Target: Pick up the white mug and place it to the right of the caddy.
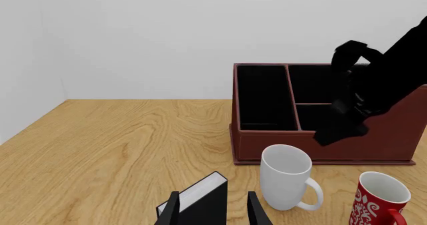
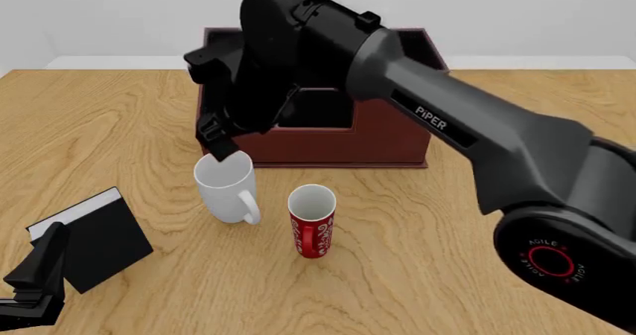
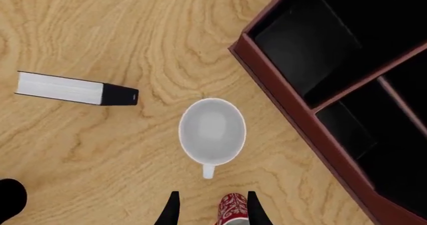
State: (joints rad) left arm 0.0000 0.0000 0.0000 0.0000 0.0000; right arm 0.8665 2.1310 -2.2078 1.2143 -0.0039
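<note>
The white mug (image 2: pixel 226 190) stands upright on the table just in front of the caddy (image 2: pixel 338 147), its handle turned toward the near right. My right gripper (image 2: pixel 220 149) hangs open just above the mug's far rim, pointing down, with nothing in it. From the right wrist view I look straight down into the white mug (image 3: pixel 212 130), with the caddy (image 3: pixel 293 110) beside it. My left gripper (image 1: pixel 215 212) is open at the near left, close to a black book. The left wrist view shows the white mug (image 1: pixel 285 177) before the caddy (image 1: pixel 373 145).
A red mug (image 2: pixel 311 219) with white lettering stands close to the right of the white mug. A black book (image 2: pixel 94 238) with white page edges lies at the near left. The right arm (image 2: pixel 447 126) spans over the caddy.
</note>
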